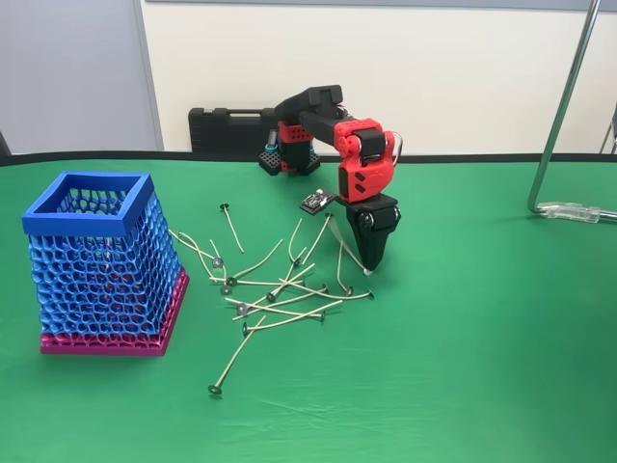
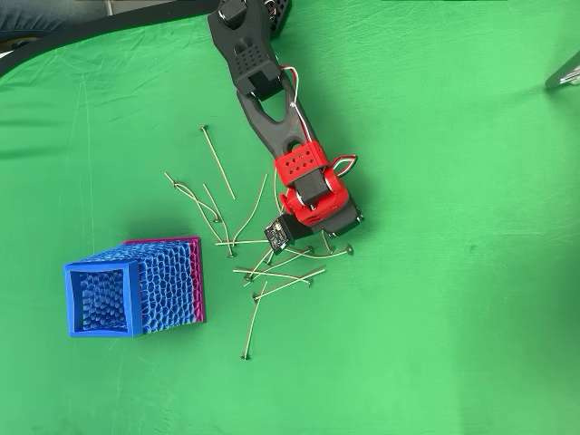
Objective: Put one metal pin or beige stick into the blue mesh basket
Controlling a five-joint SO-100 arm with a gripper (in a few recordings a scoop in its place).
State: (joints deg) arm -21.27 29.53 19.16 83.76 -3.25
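Over the stick pile: nothing in the basket yet

On the green table, the red-and-black hand points down at the right edge of the scattered thin beige sticks with dark disc heads; I cannot tell whether it grips one. Left, well apart, the tall blue mesh basket with magenta base appears empty, so pickup, carry and drop remain

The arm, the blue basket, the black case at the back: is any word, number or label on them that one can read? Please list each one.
None can be read. The arm, the blue mesh basket and the black case show no legible text in the fixed view; the small circuit board is too small to read.
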